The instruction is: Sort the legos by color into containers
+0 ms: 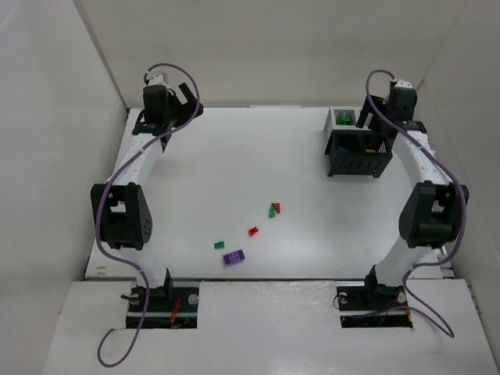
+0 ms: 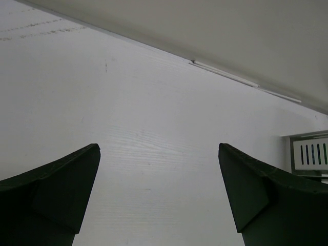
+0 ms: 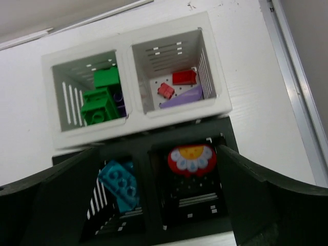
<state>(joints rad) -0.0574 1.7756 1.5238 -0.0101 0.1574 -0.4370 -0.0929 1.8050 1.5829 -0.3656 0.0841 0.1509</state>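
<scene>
While overhead hides what's in the bins, your right wrist shows four: green bricks, two red bricks plus purple brick, teal brick, flower piece. Overhead only: five loose bricks on bench, two green, two red, one purple. Left claw, right claw spread, empty.

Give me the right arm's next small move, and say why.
Probably stay over the containers and close the gripper there. The right gripper hangs open and empty over the containers, with legos in the bins below it.
</scene>
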